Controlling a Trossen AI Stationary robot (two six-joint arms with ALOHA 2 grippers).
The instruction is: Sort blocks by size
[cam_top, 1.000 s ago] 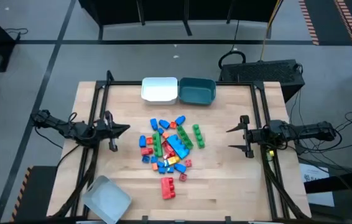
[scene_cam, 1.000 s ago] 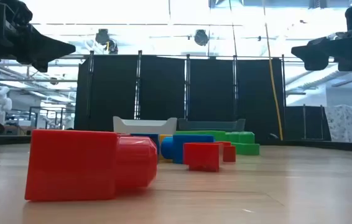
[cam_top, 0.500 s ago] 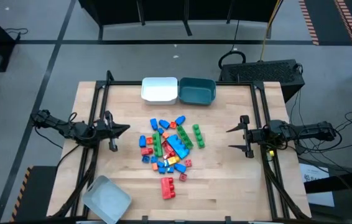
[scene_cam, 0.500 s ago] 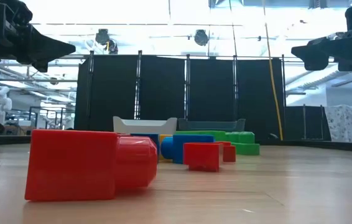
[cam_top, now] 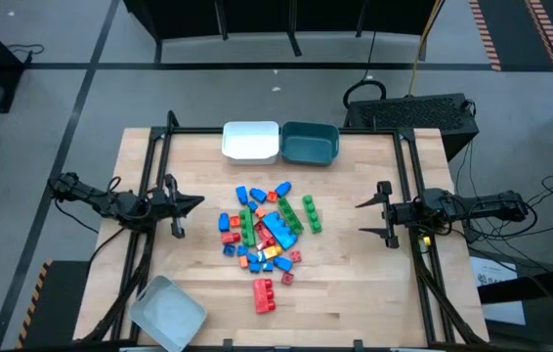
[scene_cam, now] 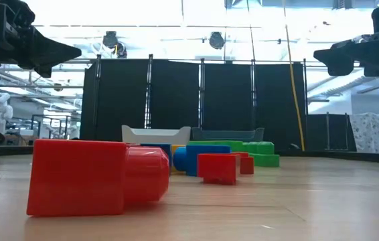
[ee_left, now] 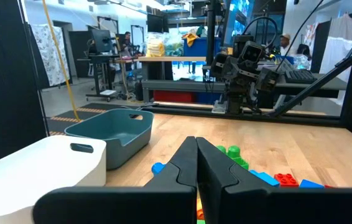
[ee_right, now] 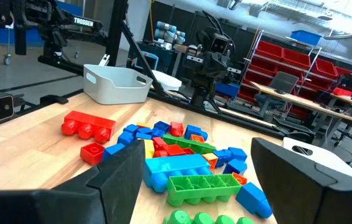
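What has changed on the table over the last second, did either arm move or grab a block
Nothing visibly changed. The left hand hangs shut at the left of the block pile, the right hand hangs open at its right, and neither holds anything. The blocks, the white bin, the teal bin and the clear-grey bin lie as before.

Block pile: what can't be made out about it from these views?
- Exact count and sizes of the blocks: in the high view the pile is too small and overlapped.
- Low view: the big red block up close hides much of the pile behind it.
- Left wrist view: the shut left gripper covers the pile's middle.
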